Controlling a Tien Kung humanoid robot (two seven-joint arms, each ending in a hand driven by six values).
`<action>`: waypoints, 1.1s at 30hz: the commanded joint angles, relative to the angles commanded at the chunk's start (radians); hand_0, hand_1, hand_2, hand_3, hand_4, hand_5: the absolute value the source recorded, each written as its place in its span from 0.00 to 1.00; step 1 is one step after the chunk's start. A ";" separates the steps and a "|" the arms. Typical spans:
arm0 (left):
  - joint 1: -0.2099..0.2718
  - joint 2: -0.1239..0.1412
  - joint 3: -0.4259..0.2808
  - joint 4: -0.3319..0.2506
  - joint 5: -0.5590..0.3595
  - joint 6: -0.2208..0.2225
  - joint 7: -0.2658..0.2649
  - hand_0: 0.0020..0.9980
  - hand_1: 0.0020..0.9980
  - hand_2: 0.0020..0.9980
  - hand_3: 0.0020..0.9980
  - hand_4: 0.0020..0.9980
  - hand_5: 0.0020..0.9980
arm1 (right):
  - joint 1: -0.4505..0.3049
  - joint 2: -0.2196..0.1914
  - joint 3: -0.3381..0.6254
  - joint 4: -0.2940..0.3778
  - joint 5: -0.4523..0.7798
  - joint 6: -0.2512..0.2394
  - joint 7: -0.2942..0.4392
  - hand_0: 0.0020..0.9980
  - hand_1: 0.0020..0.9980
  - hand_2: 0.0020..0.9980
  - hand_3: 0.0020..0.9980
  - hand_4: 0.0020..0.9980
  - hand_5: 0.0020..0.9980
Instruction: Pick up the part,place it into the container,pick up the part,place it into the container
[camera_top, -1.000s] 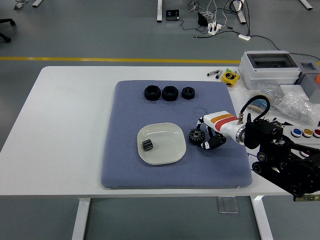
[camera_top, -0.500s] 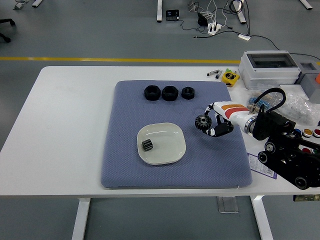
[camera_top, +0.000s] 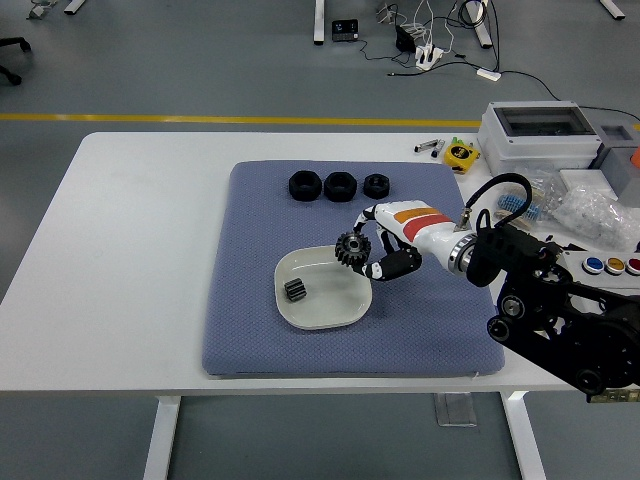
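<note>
- One surface (camera_top: 140, 260) was present, carrying one blue mat (camera_top: 250, 320).
- One white dish (camera_top: 325, 310) was counted.
- Two gears: one small (camera_top: 294, 291), one larger (camera_top: 351, 248).
- Three black nuts (camera_top: 338, 186) stood in a row.
- One robot hand (camera_top: 372, 250) was in view.
- One grey box (camera_top: 540, 138).

blue-grey mat (camera_top: 250, 320), white dish (camera_top: 325, 305), black gear (camera_top: 352, 248)

A single head view looks forward and down from high on the robot's side, fairly far back. The white table (camera_top: 130, 260) fills the middle, its near edge running low across the picture and its far edge against grey floor. The table's right edge appears cut off. No second view shares the scene.
</note>
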 joint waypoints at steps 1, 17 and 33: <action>0.000 0.000 0.000 0.000 0.000 0.000 0.000 0.75 0.68 0.72 0.62 0.71 0.82 | 0.002 0.004 -0.009 0.002 -0.001 0.000 -0.001 0.13 0.09 0.18 0.25 0.60 0.24; 0.001 0.004 -0.002 0.000 0.011 -0.002 0.003 0.75 0.68 0.72 0.63 0.71 0.81 | 0.035 0.105 -0.131 -0.114 -0.031 -0.004 0.005 0.14 0.09 0.17 0.27 0.59 0.21; -0.001 0.004 -0.003 0.000 0.012 -0.002 0.003 0.75 0.68 0.72 0.63 0.71 0.81 | 0.045 0.128 -0.121 -0.170 -0.080 0.029 0.008 0.17 0.15 0.23 0.41 0.79 0.43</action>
